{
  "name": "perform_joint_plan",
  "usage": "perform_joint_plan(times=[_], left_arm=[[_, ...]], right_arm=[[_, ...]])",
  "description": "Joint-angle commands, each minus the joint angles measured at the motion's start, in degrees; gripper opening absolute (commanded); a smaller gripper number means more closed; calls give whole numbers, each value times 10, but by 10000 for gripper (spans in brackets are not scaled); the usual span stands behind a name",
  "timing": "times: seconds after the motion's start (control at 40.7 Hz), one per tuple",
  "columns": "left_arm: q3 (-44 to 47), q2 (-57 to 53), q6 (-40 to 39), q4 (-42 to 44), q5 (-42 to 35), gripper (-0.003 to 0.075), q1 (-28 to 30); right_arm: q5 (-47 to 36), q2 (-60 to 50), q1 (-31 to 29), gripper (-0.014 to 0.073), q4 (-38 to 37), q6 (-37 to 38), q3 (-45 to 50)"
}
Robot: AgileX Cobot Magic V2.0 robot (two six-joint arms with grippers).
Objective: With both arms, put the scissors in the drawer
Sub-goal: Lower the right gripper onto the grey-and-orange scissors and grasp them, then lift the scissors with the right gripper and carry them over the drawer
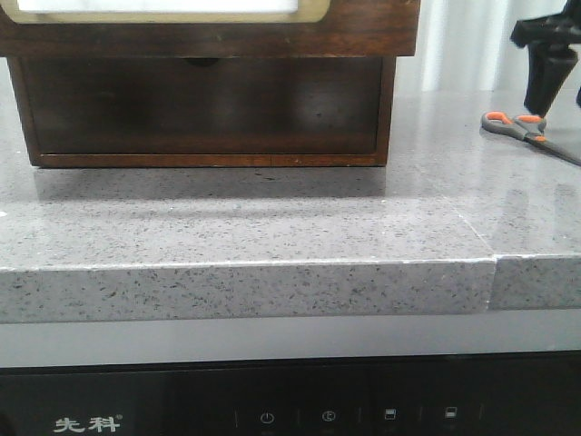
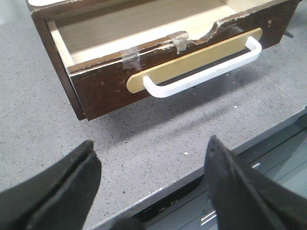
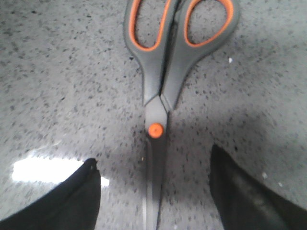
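Scissors (image 1: pixel 525 128) lie flat on the grey speckled table (image 1: pixel 272 227), well to the right of the drawer (image 1: pixel 200 109) in the front view, with their blade tips cut off by the picture's right edge. The grey handles with orange-lined loops point back toward the drawer. In the right wrist view the scissors (image 3: pixel 165 91) are closed, an orange pivot screw shows where the blades meet, and the tops of both loops run out of frame.

From the front, the drawer sits above the cabinet's dark lower part, and its face carries a white handle on a tan plate at the picture's top edge. The left wrist view shows the drawer (image 2: pixel 158 57) pulled open, with a pale wooden inside, a white bar handle (image 2: pixel 201 76) on a tan plate, and clear tape over a chipped top edge. Its far corners are cut off.

The right pincer (image 1: pixel 545 68) hangs just above the scissors, only partly in the front view. In its wrist view the right pincer (image 3: pixel 156 191) is spread wide, one finger on each side of the blades, touching neither.

The left pincer (image 2: pixel 153 187) is out of the front view. It hovers over the table in front of the drawer, fingers held well apart and gripping nothing.
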Motion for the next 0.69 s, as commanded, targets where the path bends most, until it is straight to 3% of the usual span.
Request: perform_joint_plan(times=[0.0, 0.32, 0.516, 0.664], left_arm=[[-18, 2, -7, 0, -47, 462, -4], [-18, 2, -7, 0, -47, 462, -4], [-18, 2, -7, 0, -47, 462, -4], [-18, 2, -7, 0, -47, 462, -4]], right_arm=[[-7, -6, -4, 507, 7, -8, -35], [2, 38, -4, 485, 14, -8, -57], [10, 39, -4, 218, 14, -8, -57], [18, 39, -4, 69, 14, -8, -57]])
